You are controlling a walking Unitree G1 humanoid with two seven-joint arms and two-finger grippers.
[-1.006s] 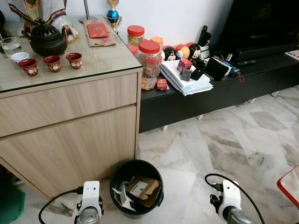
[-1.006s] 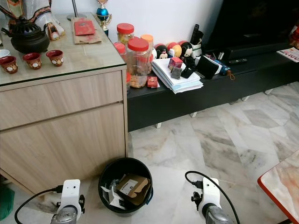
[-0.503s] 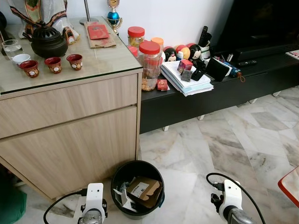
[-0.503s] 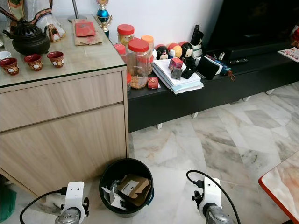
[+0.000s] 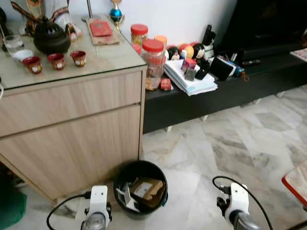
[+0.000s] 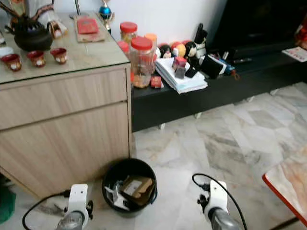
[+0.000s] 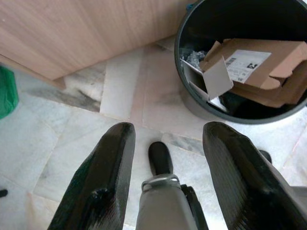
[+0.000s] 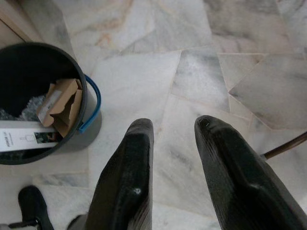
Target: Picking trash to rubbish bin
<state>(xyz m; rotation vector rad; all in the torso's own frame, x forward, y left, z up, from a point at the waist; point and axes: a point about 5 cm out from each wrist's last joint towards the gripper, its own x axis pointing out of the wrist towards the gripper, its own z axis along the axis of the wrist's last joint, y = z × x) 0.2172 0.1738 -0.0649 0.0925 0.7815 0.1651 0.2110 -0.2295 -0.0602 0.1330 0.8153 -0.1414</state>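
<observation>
black rubbish bin [image 5: 140, 190] on the marble floor [image 5: 230, 139] by the wooden cabinet [image 5: 72, 120] already holds a cardboard box [image 5: 146, 189]; left gripper [image 7: 165, 158] and right gripper [image 8: 175, 158] both open, empty, so task looks about done.

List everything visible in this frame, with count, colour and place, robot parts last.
rubbish bin: one, black, on the marble floor by the cabinet
cardboard box: one, brown, inside the bin
cabinet: one, light wood, glass-topped
cups: three, red, on the cabinet
pot: one, black, behind the cups
jars: several, red-lidded, on the low black bench
paper stack: one, white, on the bench
left gripper: open, empty, above the floor beside the bin
right gripper: open, empty, above bare floor
</observation>
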